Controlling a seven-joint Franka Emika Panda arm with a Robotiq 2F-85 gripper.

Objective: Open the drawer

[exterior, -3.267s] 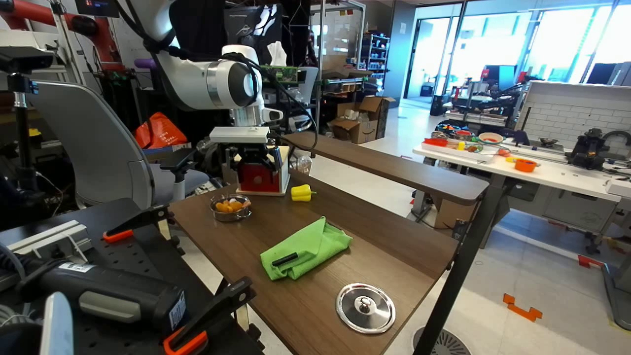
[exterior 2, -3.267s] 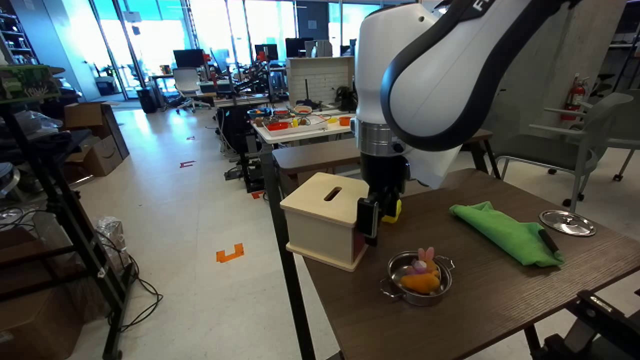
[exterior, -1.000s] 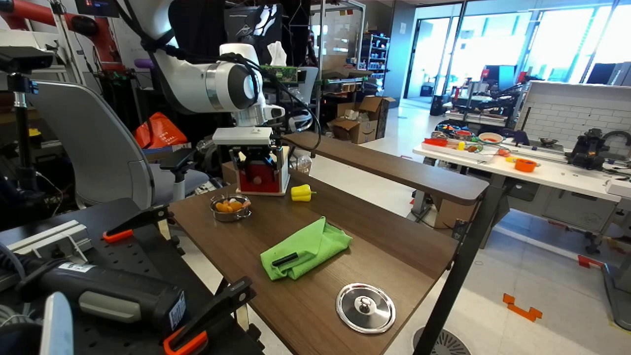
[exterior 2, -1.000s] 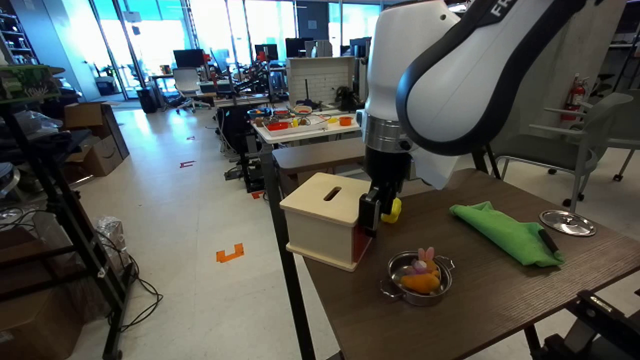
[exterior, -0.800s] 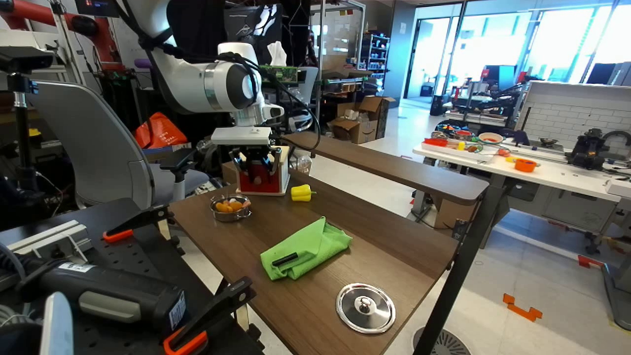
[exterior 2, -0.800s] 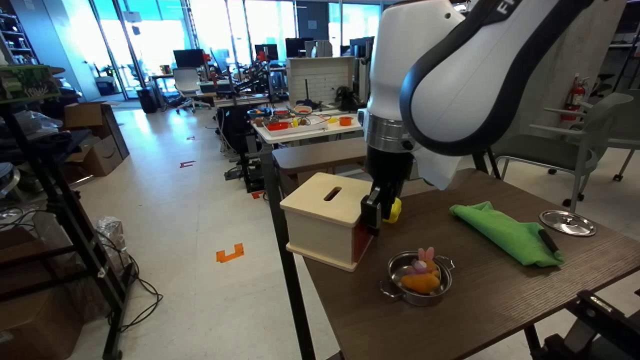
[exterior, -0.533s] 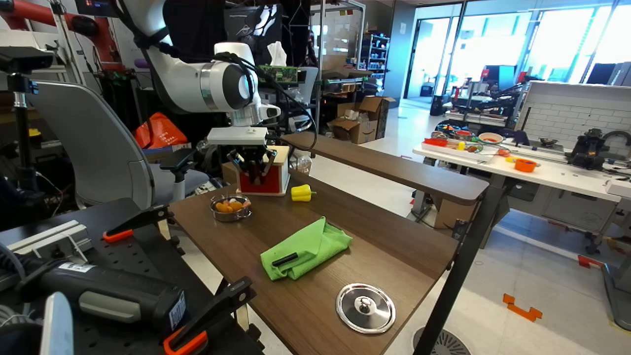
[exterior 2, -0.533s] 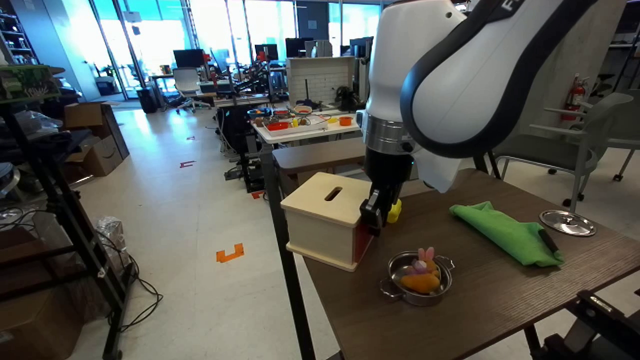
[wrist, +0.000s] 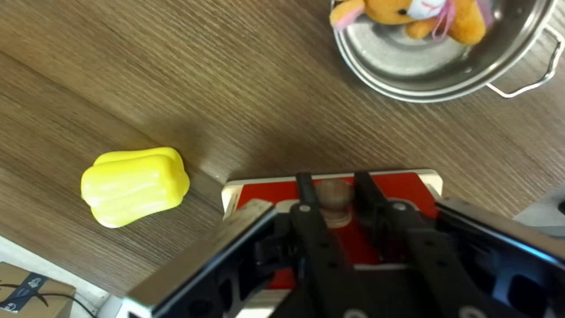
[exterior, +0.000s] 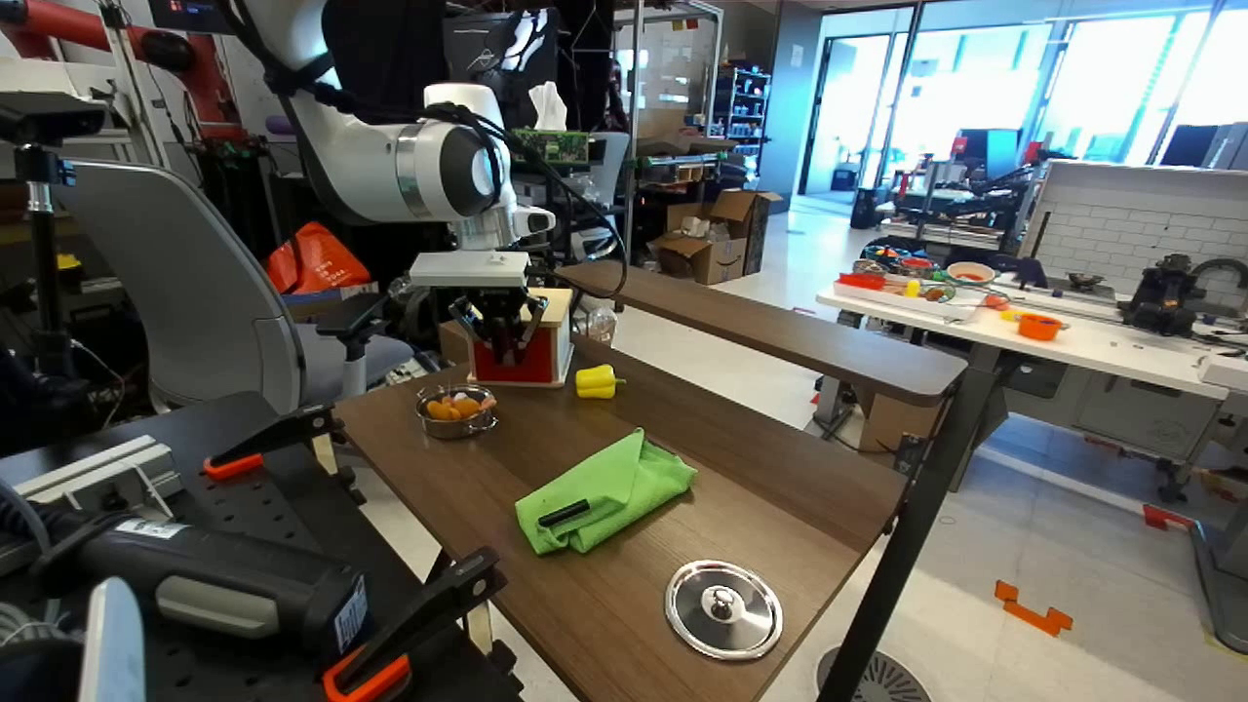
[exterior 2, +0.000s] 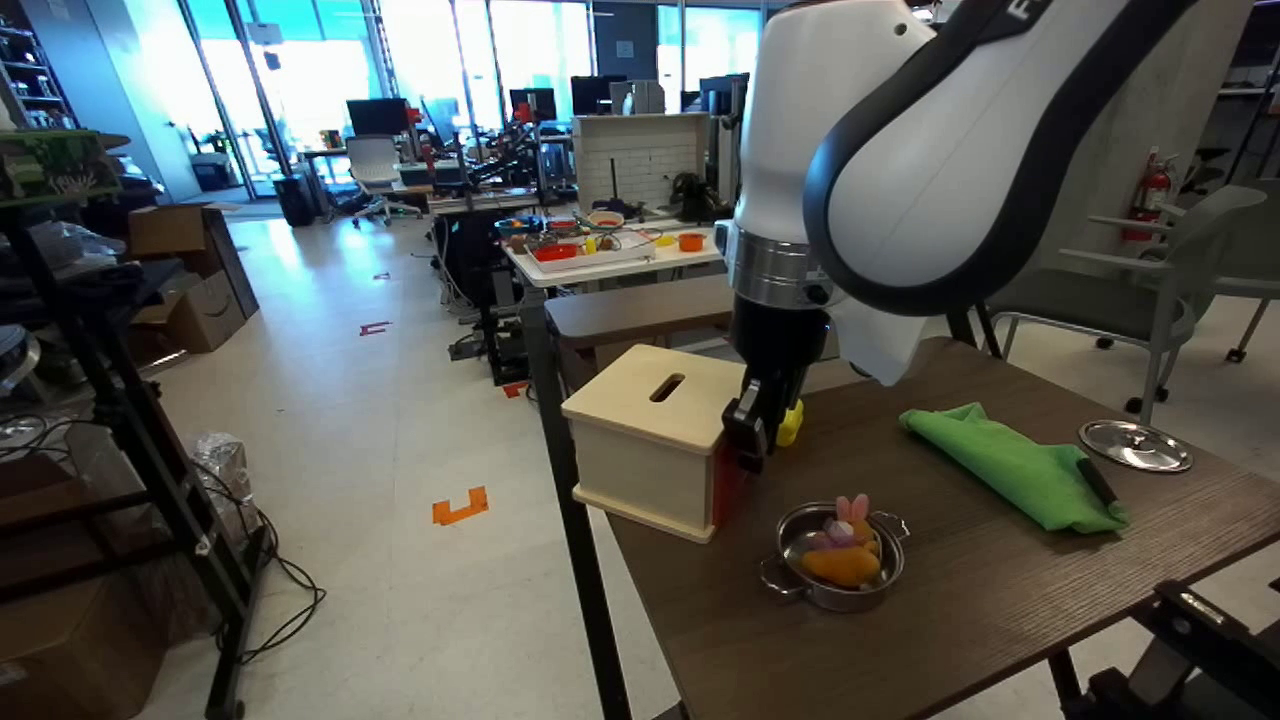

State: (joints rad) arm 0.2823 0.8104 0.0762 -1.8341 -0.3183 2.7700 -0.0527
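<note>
And the silver wrist collar (exterior 2: 772,270) is gleaming! Above it, a smooth white shell (exterior 2: 830,110) is swelling, black trim (exterior 2: 912,300) is sweeping round a white panel (exterior 2: 920,180), and pale lettering (exterior 2: 1020,9) is starting with an F. Higher than the collar, black cables (exterior: 466,115) are snaking; below it, a flat pale housing (exterior: 470,269) is catching light, and the black gripper (wrist: 334,187) is showing slim fingers (wrist: 305,191), round screws (wrist: 304,208) dotting them!
</note>
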